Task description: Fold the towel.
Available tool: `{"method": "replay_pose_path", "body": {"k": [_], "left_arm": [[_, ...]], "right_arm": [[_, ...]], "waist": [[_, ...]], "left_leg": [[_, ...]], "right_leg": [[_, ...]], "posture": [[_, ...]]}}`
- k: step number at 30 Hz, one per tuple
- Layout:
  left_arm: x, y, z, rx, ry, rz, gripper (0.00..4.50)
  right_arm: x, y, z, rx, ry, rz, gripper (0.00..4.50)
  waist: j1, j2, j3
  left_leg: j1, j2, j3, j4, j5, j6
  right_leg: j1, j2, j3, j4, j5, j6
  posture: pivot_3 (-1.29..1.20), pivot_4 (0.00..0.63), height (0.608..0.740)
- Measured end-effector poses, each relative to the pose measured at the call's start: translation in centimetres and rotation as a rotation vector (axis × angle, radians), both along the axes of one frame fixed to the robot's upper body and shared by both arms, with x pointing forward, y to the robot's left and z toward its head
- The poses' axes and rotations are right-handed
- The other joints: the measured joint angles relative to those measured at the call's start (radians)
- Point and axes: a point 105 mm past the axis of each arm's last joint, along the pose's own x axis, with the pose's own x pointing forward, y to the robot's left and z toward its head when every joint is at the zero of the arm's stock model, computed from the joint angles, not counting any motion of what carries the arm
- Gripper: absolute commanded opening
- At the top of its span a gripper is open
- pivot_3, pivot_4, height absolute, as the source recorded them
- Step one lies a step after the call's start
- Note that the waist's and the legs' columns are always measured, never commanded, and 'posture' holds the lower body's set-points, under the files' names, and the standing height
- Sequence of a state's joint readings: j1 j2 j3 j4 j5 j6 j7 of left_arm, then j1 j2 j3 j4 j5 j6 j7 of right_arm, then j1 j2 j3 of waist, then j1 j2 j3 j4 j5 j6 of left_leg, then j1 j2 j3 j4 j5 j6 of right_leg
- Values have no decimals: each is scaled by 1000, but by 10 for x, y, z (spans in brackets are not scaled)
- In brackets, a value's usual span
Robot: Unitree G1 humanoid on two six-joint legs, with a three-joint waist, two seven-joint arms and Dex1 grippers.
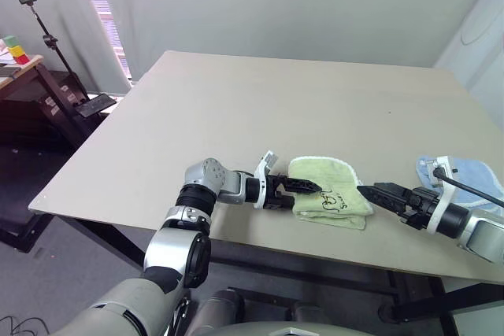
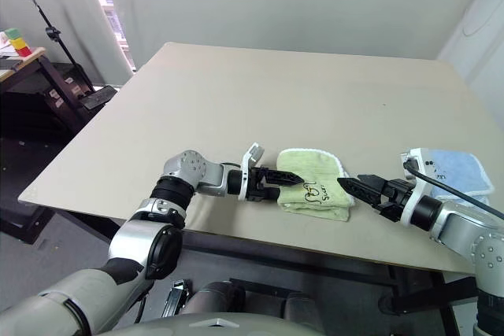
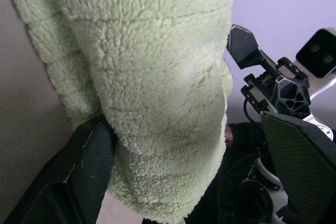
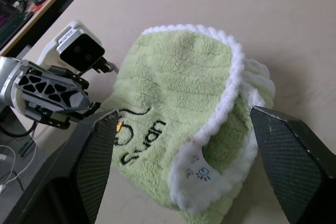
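The towel (image 1: 329,191), light green with white edging and a dark printed motif, lies folded in a small bundle near the table's front edge. My left gripper (image 1: 311,187) reaches in level from the left onto the bundle's left side. In the left wrist view a thick rounded fold of the towel (image 3: 157,93) sits between its wide-apart fingers (image 3: 86,166); one finger touches the cloth and the other stands off it. My right gripper (image 1: 364,191) points at the towel's right edge, open and close to the cloth, holding nothing.
A smaller light blue cloth (image 1: 471,175) lies at the table's right, behind my right arm. The tan table (image 1: 260,108) stretches bare to the back. Left of the table stand a dark stand (image 1: 47,45) and a desk with clutter (image 1: 16,57).
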State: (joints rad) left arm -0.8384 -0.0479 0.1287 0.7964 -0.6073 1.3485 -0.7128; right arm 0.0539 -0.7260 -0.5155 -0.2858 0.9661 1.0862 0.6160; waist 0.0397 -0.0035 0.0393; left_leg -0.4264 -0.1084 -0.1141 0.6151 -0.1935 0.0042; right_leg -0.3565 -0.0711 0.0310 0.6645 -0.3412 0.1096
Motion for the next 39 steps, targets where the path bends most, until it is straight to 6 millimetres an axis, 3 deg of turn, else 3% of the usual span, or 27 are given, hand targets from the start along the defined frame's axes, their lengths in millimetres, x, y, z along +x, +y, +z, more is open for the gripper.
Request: {"method": "replay_pose_path", "body": {"k": [2,11,14,21,31,39], "left_arm": [[-1,2,0,8,3,-8,2929],[-7,2,-4,32,7,-36,2929],[-7,0,-5,36,1,-35,2327],[-3,1,-7,57,-30,-21,13],[0,6,-2,24,-26,-3,13],[38,65,55,-1,-142,119,13]], "right_arm": [[-1,0,-1,-2,5,-3,4198],[-1,-3,-4,-3,17,-17,4198],[0,-3,-4,-4,17,-23,4198],[1,-6,-6,-1,24,-37,4198],[-1,-5,-11,14,32,-50,4198],[0,-5,-14,40,27,-68,4198]], "waist": [[-1,0,0],[-1,0,0],[-1,0,0],[-1,0,0],[-1,0,0],[-11,0,0]], "left_leg": [[0,0,0,0,0,0],[0,0,0,0,0,0],[0,0,0,0,0,0],[0,0,0,0,0,0],[0,0,0,0,0,0],[0,1,0,-1,0,1]], "right_leg": [[0,0,0,0,0,0],[0,0,0,0,0,0],[0,0,0,0,0,0],[0,0,0,0,0,0],[0,0,0,0,0,0],[-1,2,0,1,0,0]], "posture": [[0,0,740],[0,0,740],[0,0,740],[0,0,740],[0,0,740],[0,0,740]]}}
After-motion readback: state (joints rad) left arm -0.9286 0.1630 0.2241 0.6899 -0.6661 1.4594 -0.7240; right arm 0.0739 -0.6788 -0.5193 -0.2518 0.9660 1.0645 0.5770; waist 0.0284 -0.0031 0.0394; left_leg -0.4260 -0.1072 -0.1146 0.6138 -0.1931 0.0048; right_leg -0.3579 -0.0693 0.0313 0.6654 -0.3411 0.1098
